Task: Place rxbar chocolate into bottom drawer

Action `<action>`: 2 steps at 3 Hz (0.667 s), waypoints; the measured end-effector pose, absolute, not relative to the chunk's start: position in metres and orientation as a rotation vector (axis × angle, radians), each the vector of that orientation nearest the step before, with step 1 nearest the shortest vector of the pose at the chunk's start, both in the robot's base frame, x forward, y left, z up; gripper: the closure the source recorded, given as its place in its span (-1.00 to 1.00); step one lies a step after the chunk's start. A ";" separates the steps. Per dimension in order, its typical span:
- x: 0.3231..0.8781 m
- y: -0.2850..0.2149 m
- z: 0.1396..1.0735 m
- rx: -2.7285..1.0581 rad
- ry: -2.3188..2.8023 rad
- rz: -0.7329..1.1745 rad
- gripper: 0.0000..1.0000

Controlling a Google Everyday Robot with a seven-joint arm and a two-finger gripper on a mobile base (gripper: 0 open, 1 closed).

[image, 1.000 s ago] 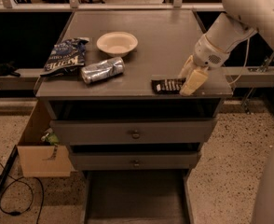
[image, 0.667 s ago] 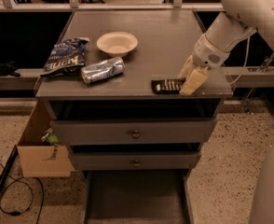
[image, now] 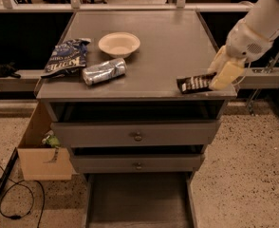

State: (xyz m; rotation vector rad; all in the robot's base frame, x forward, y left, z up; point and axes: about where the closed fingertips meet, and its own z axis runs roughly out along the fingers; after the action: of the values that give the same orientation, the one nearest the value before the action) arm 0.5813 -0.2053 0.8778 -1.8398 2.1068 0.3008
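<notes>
gripper (image: 223, 76): I see it at the front right corner of the cabinet top (image: 177, 37), covering the bar's right end
grip: I cannot tell
rxbar chocolate (image: 195, 83): flat at that edge
bottom drawer (image: 138, 199): pulled open, front cut off

High frontal view, gripper (image: 219, 81) at right

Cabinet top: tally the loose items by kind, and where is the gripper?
Chip bag: 1
Crushed can: 1
Bowl: 1
Rxbar chocolate: 1
Total: 4
Gripper: at the bar's right end, front right corner of the cabinet top.
</notes>
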 end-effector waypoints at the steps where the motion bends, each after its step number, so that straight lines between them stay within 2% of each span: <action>1: 0.557 -0.242 0.922 -1.800 2.109 0.236 1.00; 2: 0.557 -0.242 0.922 -1.800 2.108 0.236 1.00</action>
State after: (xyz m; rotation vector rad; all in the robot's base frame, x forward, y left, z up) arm 0.5573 -0.2419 0.9217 -1.7995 2.1082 0.2360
